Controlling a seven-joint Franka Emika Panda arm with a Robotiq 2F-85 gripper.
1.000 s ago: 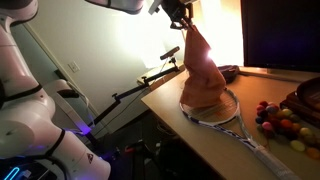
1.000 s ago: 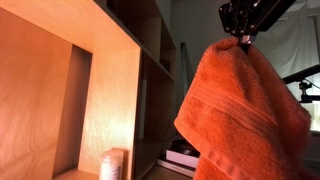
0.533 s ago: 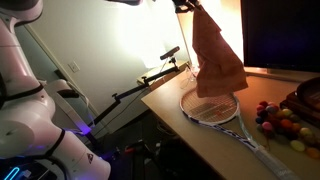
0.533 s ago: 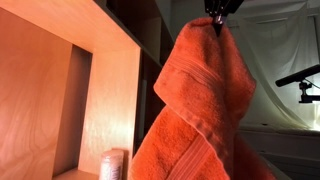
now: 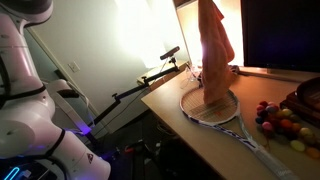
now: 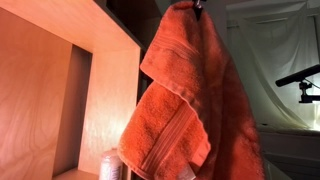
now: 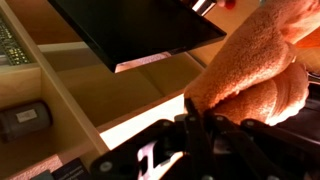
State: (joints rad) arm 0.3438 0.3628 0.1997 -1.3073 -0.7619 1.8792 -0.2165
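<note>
Now that raised higher, clamped shut on towel [image 6: 190, 100].
Hangs straight below gripper [image 6: 198, 7], hem nearly off racket [image 5: 222, 118] beneath.

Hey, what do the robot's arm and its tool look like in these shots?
The arm is glossy white, made of rounded, bulging segments with dark bands at the joints. The tool is black and blocky, with round grey screw heads on its body in the wrist view.

Towel [image 6: 185, 100], lower end past the bottom edge in an exterior view; jaws mostly above the top edge.
</note>
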